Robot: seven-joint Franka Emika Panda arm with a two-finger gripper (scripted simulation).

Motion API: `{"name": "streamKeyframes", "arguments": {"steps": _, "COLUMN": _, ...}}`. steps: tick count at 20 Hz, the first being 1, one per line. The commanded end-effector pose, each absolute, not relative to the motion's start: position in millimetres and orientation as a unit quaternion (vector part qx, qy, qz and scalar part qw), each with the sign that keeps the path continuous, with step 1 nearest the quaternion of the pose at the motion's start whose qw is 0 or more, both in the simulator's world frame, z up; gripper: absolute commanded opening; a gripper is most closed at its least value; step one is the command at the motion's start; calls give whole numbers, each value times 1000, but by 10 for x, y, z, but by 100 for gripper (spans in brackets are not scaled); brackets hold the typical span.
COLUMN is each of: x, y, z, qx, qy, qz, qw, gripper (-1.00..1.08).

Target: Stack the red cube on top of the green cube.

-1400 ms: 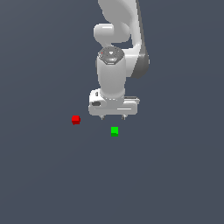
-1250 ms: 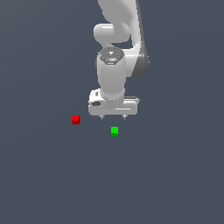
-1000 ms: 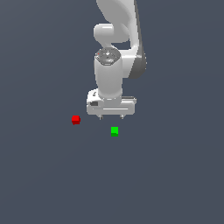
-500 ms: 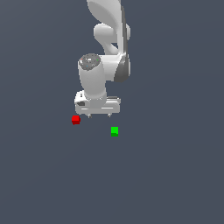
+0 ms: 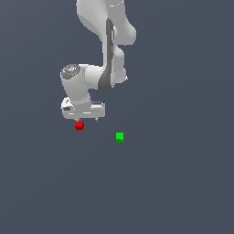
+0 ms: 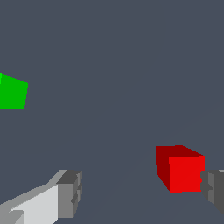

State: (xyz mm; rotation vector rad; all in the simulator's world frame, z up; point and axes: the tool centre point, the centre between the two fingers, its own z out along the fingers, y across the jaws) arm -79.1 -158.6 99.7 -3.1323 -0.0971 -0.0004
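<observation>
Red cube (image 6: 186, 173): sitting between the claw's fingers, hard up beside one finger (image 6: 213, 189), off-centre.
Claw (image 5: 84, 120): hovering above and to one side of the red cube, jaws spread wide, gripping nothing.
Green cube (image 5: 119, 136): lying well apart from the red cube, on the table (image 5: 173, 183).

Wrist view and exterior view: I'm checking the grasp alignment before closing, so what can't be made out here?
- Wrist view: the green cube is cut off by the picture's edge.
- Wrist view: one finger is cut off by the edge; whether it touches the red cube is unclear.
- Exterior view: the pincer fingertips are too small to see.
</observation>
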Motion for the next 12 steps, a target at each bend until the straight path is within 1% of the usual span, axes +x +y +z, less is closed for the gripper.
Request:
{"name": "streamKeyframes", "arguments": {"steps": 1, "x": -866, "y": -1784, "z": 905, "qx": -999, "qy": -36, "qz": 0, "qw": 3, "gripper": 100}}
{"name": "streamKeyframes", "arguments": {"steps": 6, "x": -957, "y": -2070, "z": 776, "qx": -999, "qy": -42, "qz": 0, "qw": 1, "gripper": 100}}
{"name": "streamKeyframes", "arguments": {"steps": 12, "x": -994, "y": -2235, "z": 704, "qx": -999, "qy": -45, "qz": 0, "qw": 0, "gripper": 100}}
